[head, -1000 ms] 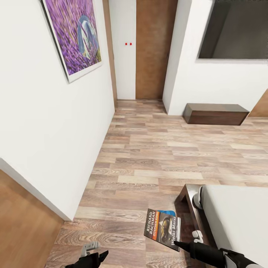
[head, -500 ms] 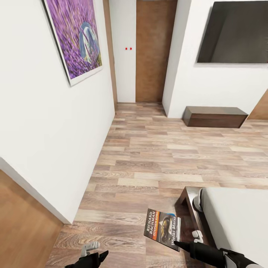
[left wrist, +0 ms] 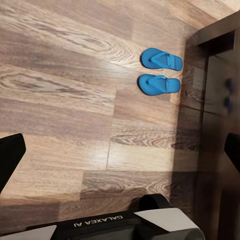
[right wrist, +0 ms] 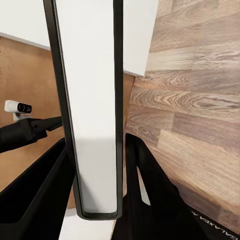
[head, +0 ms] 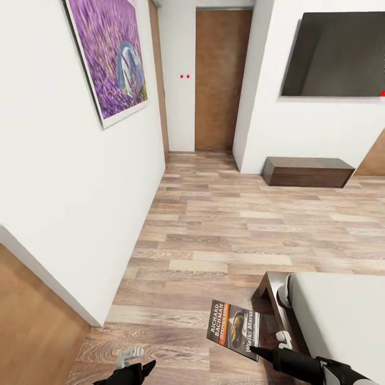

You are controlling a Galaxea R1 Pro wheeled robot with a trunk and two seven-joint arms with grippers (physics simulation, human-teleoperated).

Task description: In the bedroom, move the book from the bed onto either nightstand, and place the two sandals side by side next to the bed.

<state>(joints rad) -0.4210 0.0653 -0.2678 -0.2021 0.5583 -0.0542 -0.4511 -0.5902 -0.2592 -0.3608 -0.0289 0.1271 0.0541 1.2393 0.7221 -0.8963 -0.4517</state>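
At the foot of the low dark-framed bed with its light grey mattress, my right gripper is clamped on the thin dark paperback lettered "RICHARD BACHMAN", holding it above the brown wood-plank floor. My left gripper hangs with its fingers spread wide, holding nothing. Beneath it, two bright blue flat sandals lie side by side, just beside the dark brown wooden bed frame.

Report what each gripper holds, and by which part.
The right gripper pinches the book by its near lower edge. The left gripper holds nothing.
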